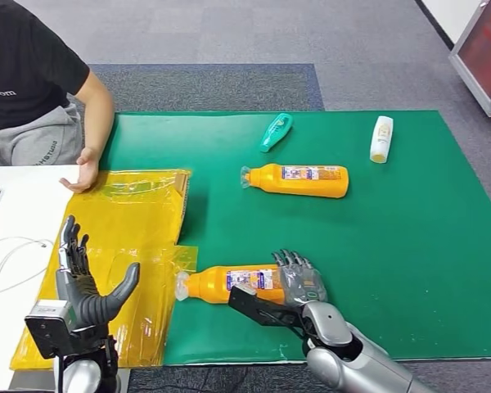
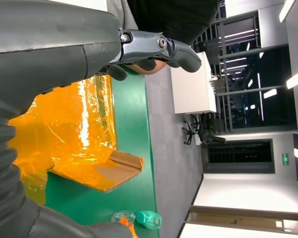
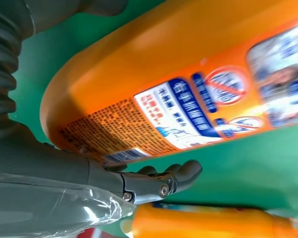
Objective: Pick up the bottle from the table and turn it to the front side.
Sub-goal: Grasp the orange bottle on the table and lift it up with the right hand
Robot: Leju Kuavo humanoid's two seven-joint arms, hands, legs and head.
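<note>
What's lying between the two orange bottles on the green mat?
Nothing: in the head view, bare green mat separates the far orange bottle from the near orange bottle, which the open right hand is around.

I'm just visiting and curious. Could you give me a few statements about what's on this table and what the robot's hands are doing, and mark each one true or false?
1. The right hand is on the near orange bottle. True.
2. The left hand holds a bottle. False: it is raised over the yellow plastic bag, fingers apart, holding nothing.
3. Two orange bottles lie on the green mat. True; the far orange bottle lies beyond.
4. The teal bottle stands upright. False: it lies on its side.
5. The white bottle is inside the bag. False: it lies on the mat.
</note>
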